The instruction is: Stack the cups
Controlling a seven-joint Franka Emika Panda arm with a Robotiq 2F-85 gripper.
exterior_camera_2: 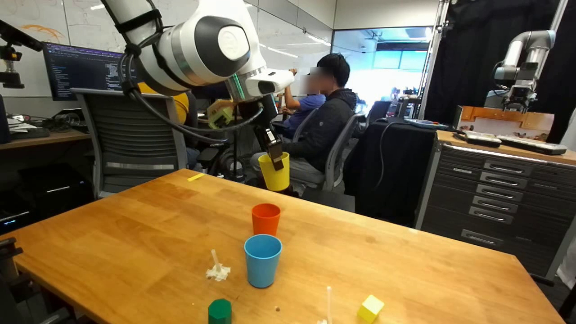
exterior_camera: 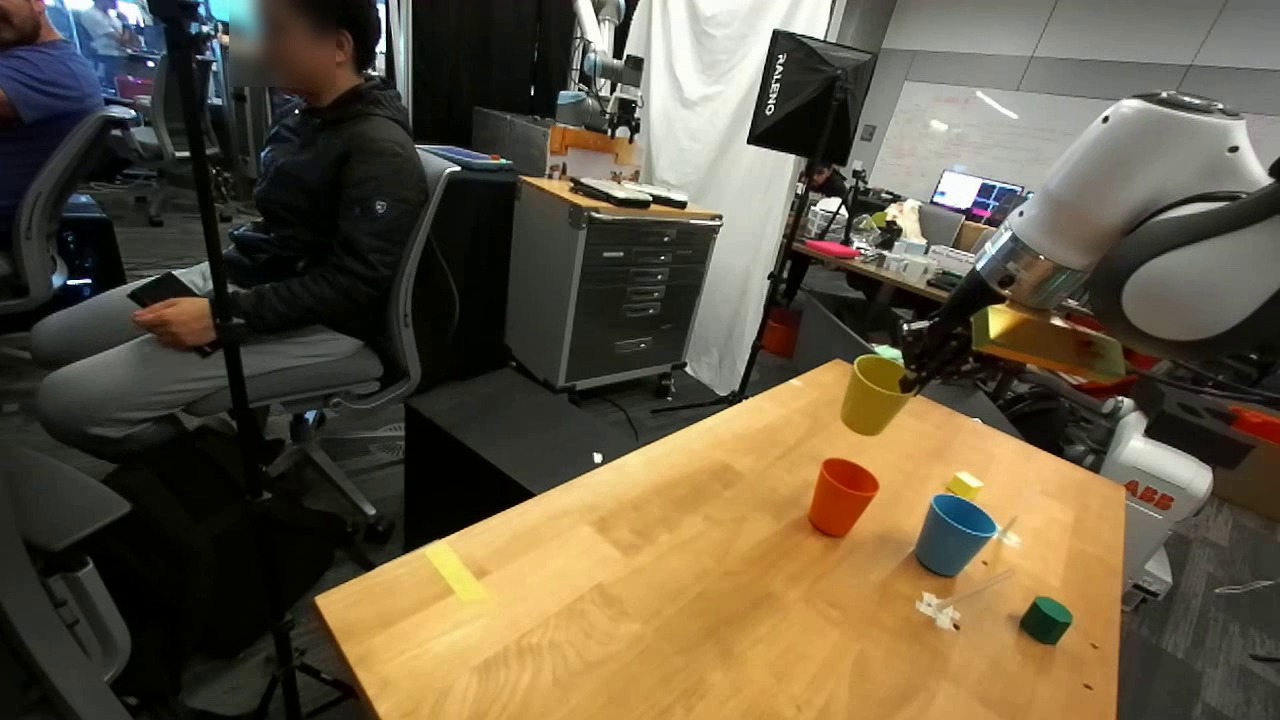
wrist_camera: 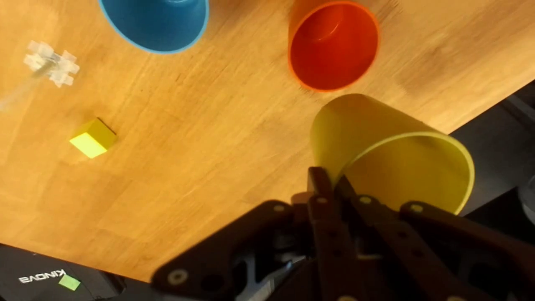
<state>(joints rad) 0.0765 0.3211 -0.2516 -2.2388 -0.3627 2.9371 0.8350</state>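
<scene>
Red-orange cup [exterior_camera: 843,498]: upright on your table [exterior_camera: 640,590], leftmost of the 3 in an exterior view.
Yellow cup [exterior_camera: 872,402]: raised off the table.
Gripper [exterior_camera: 908,380]: you have it pinched narrow on the yellow cup's wall.
Light blue cup [exterior_camera: 953,540]: upright, apart from the red-orange cup.

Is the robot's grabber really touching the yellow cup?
Touching. The wrist view shows the gripper pinching the yellow cup at its rim, its jaws closed on the wall, one outside and one inside.
</scene>
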